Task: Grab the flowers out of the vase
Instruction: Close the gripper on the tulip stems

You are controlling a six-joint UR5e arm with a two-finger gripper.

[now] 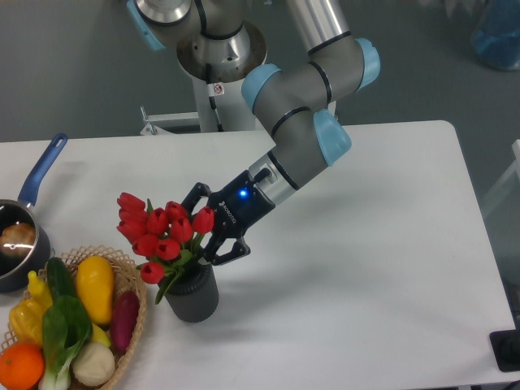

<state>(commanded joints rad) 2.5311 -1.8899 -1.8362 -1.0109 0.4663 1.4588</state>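
The flowers, a bunch of red tulip buds with green leaves, stand in the short dark grey vase at the front left of the white table. My gripper reaches in from the right, just above the vase's rim. Its two black fingers are still partly open at the bunch's right side, around the stems below the buds. The stems themselves are mostly hidden by the buds and the fingers. The vase stands upright on the table.
A wicker basket of colourful vegetables sits directly left of the vase, at the table's front left corner. A dark pot with a blue handle lies at the left edge. The robot's base stands behind the table.
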